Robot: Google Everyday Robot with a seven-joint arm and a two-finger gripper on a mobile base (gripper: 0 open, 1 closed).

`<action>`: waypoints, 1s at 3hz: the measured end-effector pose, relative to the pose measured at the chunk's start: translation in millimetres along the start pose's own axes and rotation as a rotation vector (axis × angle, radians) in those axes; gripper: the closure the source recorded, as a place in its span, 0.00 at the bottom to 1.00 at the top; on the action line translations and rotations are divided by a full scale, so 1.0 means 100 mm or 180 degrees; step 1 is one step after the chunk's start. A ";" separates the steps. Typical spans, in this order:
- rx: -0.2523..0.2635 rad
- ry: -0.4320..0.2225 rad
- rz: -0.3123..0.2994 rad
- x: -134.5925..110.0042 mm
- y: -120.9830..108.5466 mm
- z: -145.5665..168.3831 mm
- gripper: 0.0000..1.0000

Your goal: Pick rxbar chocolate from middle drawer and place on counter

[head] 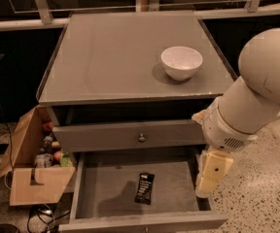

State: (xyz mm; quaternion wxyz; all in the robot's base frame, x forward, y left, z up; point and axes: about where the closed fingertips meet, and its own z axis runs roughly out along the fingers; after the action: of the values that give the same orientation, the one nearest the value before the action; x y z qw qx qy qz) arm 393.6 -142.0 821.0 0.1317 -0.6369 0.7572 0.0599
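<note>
Firstly, lowest in the frame, the middle drawer (106, 191) stands pulled out. The rxbar chocolate (144, 188) lies flat on its grey floor, near centre, long axis running roughly front to back, clear of all walls.

Handling assessment: a light, thin foil-type wrapper, probably slick, with a firm bar inside. It sits low to the floor, so a top-down pinch across the narrow width at mid-length looks the soundest hold; an end grip risks pivoting or slipping.

At lower right, the gripper (206, 188) hangs at the drawer's right wall, beside the bar and apart from it. It is released; it holds nothing visible.

A cardboard box (33, 178) of oddments sits at lower left. Above the open drawer, the closed drawer front (106, 139) carries a knob.

Further up, the bench (115, 57) bears a white bowl (181, 62) at right, leaving its left side free for placement.
</note>
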 end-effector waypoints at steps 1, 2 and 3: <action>-0.0133 -0.0061 0.0031 0.01 0.01 0.36 0.00; -0.0285 -0.0084 0.0164 0.17 -0.11 1.01 0.00; -0.0289 -0.0086 0.0168 0.17 -0.11 1.02 0.00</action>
State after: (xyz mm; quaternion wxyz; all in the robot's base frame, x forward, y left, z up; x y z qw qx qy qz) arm 414.7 -133.8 719.4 0.1113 -0.6212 0.7684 0.1063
